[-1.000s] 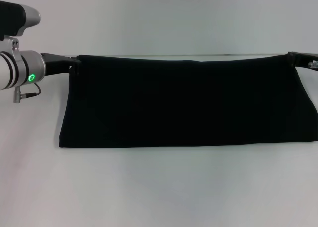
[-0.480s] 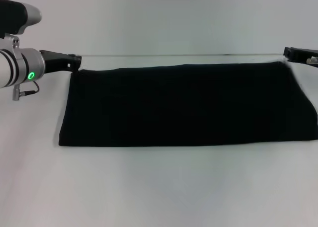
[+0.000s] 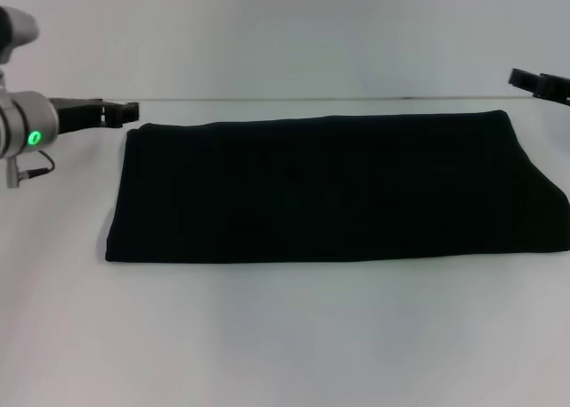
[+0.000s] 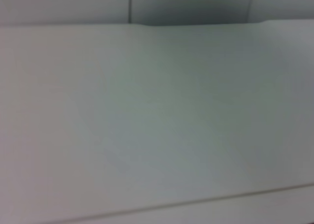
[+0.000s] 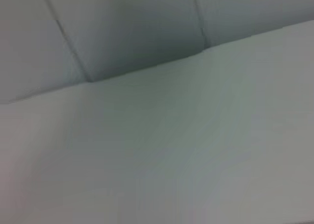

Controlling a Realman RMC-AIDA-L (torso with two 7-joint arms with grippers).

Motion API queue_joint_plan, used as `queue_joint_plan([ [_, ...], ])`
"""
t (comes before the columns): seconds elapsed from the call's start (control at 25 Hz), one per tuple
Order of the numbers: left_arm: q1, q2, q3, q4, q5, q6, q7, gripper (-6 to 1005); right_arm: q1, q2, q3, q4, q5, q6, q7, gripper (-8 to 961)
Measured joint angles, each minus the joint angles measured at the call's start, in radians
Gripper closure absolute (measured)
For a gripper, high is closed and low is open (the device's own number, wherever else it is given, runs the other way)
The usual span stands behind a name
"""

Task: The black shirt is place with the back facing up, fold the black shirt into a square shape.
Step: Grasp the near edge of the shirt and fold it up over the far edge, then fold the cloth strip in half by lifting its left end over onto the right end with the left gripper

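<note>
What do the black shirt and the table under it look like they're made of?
The black shirt looks like soft matte knit fabric, likely cotton: it lies limp, folded into a wide band with rounded edges and no shine. The table appears to be a smooth, pale, hard surface, perhaps laminate; its exact material is unclear.

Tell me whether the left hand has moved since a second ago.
Yes. The left hand has pulled back leftward, off the shirt's far left corner, which it gripped a second ago.

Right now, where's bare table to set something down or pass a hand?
Widest free patch: table in front of the black shirt, along its near edge. A narrower strip lies behind it, between left gripper and right gripper. The far corners by the grippers are tightest.
</note>
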Motion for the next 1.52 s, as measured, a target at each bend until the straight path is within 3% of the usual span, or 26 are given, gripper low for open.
queue_joint_plan([
  [0.24,0.098,0.004,-0.003,0.174,-0.059,0.451,-0.099,460,-0.096,-0.038,0.000,-0.011,0.062,-0.329,0.006,346],
  [0.32,0.132,0.011,-0.009,0.214,-0.096,0.606,-0.127,204,-0.125,-0.042,0.000,-0.016,0.061,-0.431,0.004,297],
  [0.36,0.153,0.019,-0.036,0.235,-0.113,0.743,-0.160,197,-0.150,-0.042,0.000,-0.026,0.061,-0.509,-0.003,273],
  [0.44,0.153,0.019,-0.036,0.235,-0.113,0.743,-0.160,182,-0.161,-0.041,0.000,-0.033,0.060,-0.543,-0.008,259],
  [0.48,0.164,0.030,-0.091,0.236,-0.105,0.873,-0.217,175,-0.174,-0.039,-0.004,-0.045,0.059,-0.577,-0.015,252],
  [0.6,0.182,0.036,-0.126,0.232,-0.083,0.964,-0.296,154,-0.194,-0.035,-0.020,-0.064,0.057,-0.630,-0.036,232],
  [0.92,0.195,0.038,-0.132,0.174,0.006,1.011,-0.575,125,-0.181,-0.040,-0.121,-0.067,0.057,-0.617,-0.004,225],
  [1.0,0.190,0.040,-0.134,0.153,0.029,1.014,-0.641,125,-0.170,-0.040,-0.134,-0.071,0.057,-0.597,0.001,171],
  [1.16,0.191,0.044,-0.172,0.113,0.028,0.989,-0.748,126,-0.141,-0.031,-0.158,-0.083,0.057,-0.582,-0.006,64],
  [1.52,0.204,0.050,-0.231,0.074,0.034,0.936,-0.870,126,-0.120,-0.002,-0.226,-0.151,0.062,-0.594,-0.016,24],
])
